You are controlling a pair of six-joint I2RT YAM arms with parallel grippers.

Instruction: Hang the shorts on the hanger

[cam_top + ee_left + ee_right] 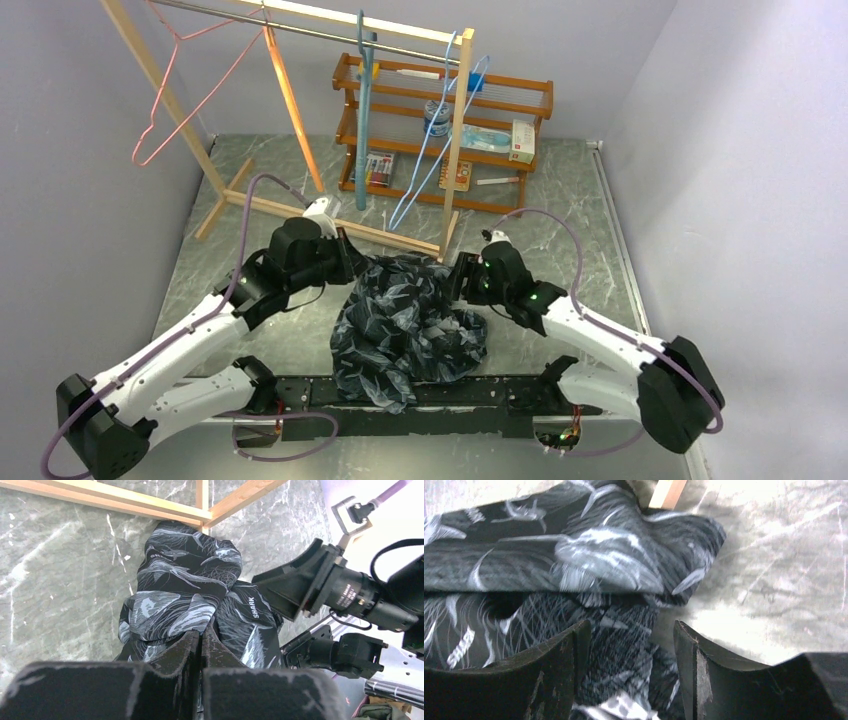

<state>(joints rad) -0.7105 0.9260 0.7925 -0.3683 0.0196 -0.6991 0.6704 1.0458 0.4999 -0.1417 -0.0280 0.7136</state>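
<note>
The shorts [405, 325] lie crumpled on the marble table between my two grippers, dark with pale streaks. My left gripper [350, 262] is at their upper left edge; in the left wrist view its jaws [201, 635] are shut on a fold of the shorts [185, 580]. My right gripper [462, 278] is at their upper right edge, open, with the shorts [574, 560] lying between its fingers [630, 630]. The light-blue wire hanger [440, 150] hangs from the rail of the wooden rack, behind the shorts. No drawstring knot shows.
The wooden rack's base bar [330, 222] runs just behind the shorts; its corner shows in the left wrist view [205, 515]. A teal plastic hanger [365, 100] and a pink wire hanger [190, 90] hang on the rail. An orange shelf [445, 120] stands at the back.
</note>
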